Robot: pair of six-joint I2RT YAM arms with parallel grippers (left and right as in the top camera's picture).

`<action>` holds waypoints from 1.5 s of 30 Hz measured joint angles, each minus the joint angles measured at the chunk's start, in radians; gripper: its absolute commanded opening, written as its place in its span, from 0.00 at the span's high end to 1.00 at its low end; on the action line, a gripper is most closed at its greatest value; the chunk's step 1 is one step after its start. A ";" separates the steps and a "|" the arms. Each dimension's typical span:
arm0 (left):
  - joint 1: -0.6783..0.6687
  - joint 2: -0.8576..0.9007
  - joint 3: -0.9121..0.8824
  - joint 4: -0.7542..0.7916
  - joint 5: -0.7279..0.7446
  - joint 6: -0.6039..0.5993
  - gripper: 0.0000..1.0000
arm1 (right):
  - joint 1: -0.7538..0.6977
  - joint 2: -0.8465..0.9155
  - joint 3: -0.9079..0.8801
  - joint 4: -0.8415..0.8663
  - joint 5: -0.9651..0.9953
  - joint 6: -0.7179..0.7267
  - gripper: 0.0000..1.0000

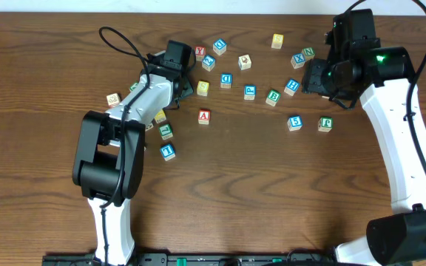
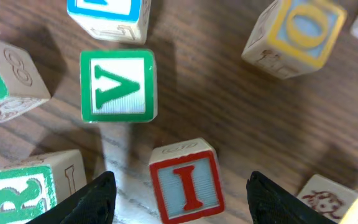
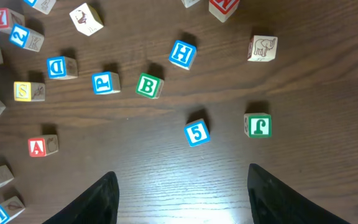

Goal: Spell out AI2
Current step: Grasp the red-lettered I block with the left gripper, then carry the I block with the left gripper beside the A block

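"While the left gripper (image 2: 182, 180) hangs low, where's the red wooden "I" block (image 2: 185, 186)?"

"Between its black fingers (image 2: 98, 199), which stand apart on either side without touching it, up and left of the red wooden "A" block (image 1: 204, 117) as seen from overhead."

"The blue wooden "2" block (image 1: 208, 63)?"

"Straight beyond the "A" block."

"Right gripper (image 3: 182, 174)?"

"Spread wide, holding nothing, well to the right of the "A" block."

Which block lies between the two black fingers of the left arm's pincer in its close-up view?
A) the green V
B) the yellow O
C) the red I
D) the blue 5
C: in the left wrist view the red I block lies between the fingers of the open left pincer, with a gap on each side, while the green V block sits beyond the fingertips.
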 measured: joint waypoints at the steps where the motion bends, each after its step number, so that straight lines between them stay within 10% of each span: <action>1: 0.000 0.000 0.000 0.006 0.000 0.000 0.34 | 0.000 0.000 0.000 0.000 0.001 0.000 0.39; 22: 0.000 0.032 0.000 0.029 0.000 0.012 0.67 | 0.000 0.000 0.000 -0.004 0.018 0.000 0.39; 45: 0.000 -0.127 0.000 -0.057 -0.003 0.091 0.67 | 0.000 0.000 0.000 -0.004 0.021 0.000 0.38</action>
